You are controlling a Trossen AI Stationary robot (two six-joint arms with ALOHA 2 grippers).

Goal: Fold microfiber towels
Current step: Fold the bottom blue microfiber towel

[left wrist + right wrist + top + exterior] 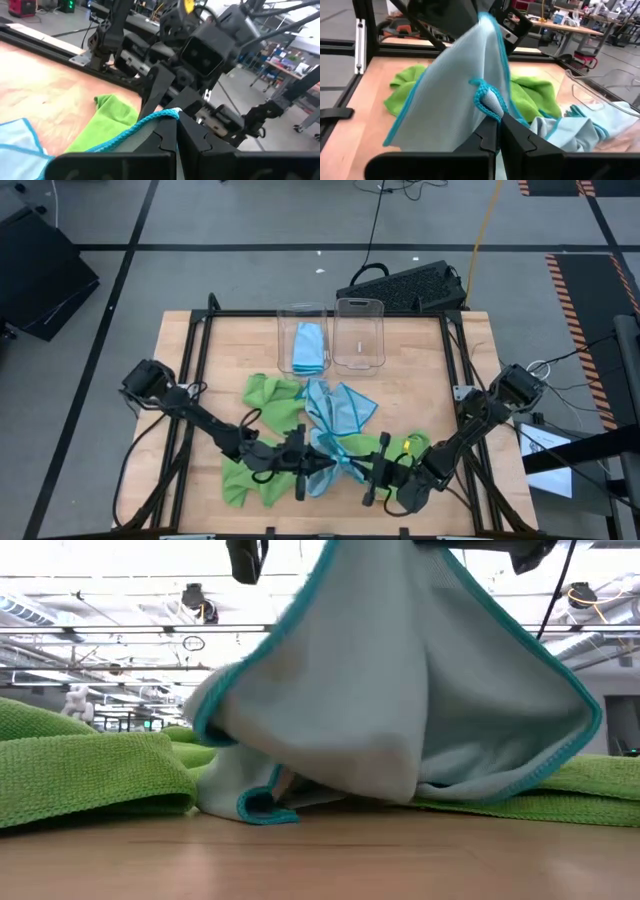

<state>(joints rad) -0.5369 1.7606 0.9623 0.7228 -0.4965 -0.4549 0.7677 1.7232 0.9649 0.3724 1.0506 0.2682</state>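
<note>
Two black jointed arms (200,415) with looping cables and angular black fingers (517,131).

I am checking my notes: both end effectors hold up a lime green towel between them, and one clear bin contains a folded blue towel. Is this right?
Not quite: the towel held up by the left end effector and right end effector is light blue, as the right wrist view shows. The left clear bin does contain a folded blue towel.

Soft, nubby light blue towel (400,690) and lime green towels (80,775), matt wooden desk (320,860), glossy clear plastic bins (359,332).
</note>
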